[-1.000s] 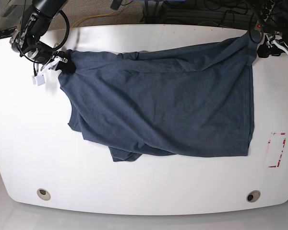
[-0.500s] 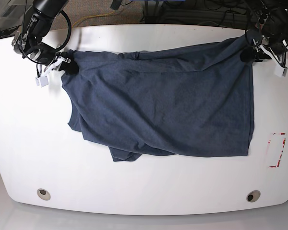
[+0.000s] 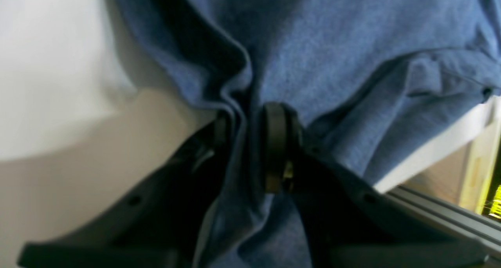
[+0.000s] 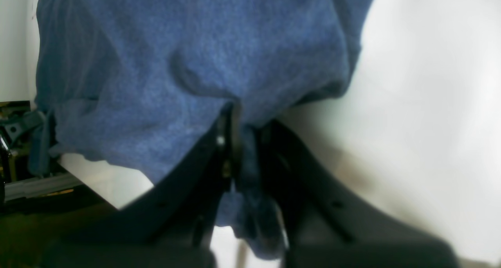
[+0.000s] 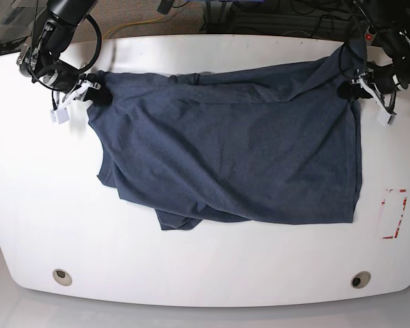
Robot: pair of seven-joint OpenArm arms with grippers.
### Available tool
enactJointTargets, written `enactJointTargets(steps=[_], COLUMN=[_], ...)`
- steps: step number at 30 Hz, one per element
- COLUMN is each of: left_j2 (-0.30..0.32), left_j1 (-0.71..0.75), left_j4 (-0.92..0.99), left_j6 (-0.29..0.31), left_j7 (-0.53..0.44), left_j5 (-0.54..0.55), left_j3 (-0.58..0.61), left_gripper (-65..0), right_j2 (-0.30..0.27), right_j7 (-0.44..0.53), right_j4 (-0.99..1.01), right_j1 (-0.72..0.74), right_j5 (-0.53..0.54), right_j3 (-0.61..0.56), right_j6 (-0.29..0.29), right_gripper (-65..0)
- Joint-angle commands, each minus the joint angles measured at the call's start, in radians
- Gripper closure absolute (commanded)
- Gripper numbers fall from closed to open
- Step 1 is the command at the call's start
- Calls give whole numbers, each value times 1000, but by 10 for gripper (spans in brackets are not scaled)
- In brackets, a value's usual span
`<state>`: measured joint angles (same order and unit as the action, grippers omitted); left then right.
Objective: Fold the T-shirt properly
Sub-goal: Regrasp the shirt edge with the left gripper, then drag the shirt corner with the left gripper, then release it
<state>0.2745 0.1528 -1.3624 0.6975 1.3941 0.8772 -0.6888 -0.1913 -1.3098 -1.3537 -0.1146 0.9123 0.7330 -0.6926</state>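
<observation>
The dark navy T-shirt (image 5: 239, 150) lies spread across the white table (image 5: 205, 273), with its lower left part bunched and folded under. At the shirt's far left corner my right gripper (image 5: 97, 96) is shut on the cloth. The right wrist view shows a bunch of T-shirt (image 4: 176, 64) pinched in the right gripper (image 4: 246, 125). On the shirt's far right edge my left gripper (image 5: 348, 89) is shut. In the left wrist view a fold of T-shirt (image 3: 332, 45) is squeezed in the left gripper (image 3: 248, 133).
A red-and-white marking (image 5: 394, 213) sits near the table's right edge. Two round holes (image 5: 62, 277) (image 5: 360, 279) are set near the front edge. Cables (image 5: 287, 10) and equipment lie beyond the far edge.
My left gripper came down from beyond the shirt's far right corner onto its right edge and closed on the cloth. The right gripper kept its hold and barely moved.
</observation>
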Motion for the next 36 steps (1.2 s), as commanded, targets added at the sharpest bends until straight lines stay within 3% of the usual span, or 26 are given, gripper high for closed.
enactJointTargets(steps=[1, 8, 15, 21, 24, 28, 30, 36], left_j2=[19, 25, 16, -2, -2, 25, 62, 110], left_j1=[-6, -2, -69, -213, -301, -304, -269, -57], left_j4=[-36, -200, -366, -409, -412, -414, -411, -380], left_j6=[1, 1, 1, 1, 1, 1, 1, 1], left_j7=[2, 2, 2, 2, 2, 2, 2, 2], left_j5=[-45, -105, -238, -238, -240, -234, -197, 41], left_j3=[-9, -12, -7, 5, 67, 137, 148, 136], left_gripper=[-97, -94, -82, -71, -71, -79, -125, -368], right_j2=[-15, -15, -41, -84, -110, -136, -150, -126], right_j7=[8, 11, 69, 72, 72, 66, 66, 71], right_j4=[-16, -16, -16, -16, -14, -13, -13, -13], right_j1=[5, 5, 29, 126, 195, 253, 263, 226], right_j5=[6, 6, 4, 4, 4, 4, 4, 4], right_j3=[6, 6, -2, -2, -3, -37, -63, -72], right_j6=[-6, -6, -6, -6, -6, -6, -6, -6], right_gripper=[0, 0, 0, 0, 0, 0, 0, 0])
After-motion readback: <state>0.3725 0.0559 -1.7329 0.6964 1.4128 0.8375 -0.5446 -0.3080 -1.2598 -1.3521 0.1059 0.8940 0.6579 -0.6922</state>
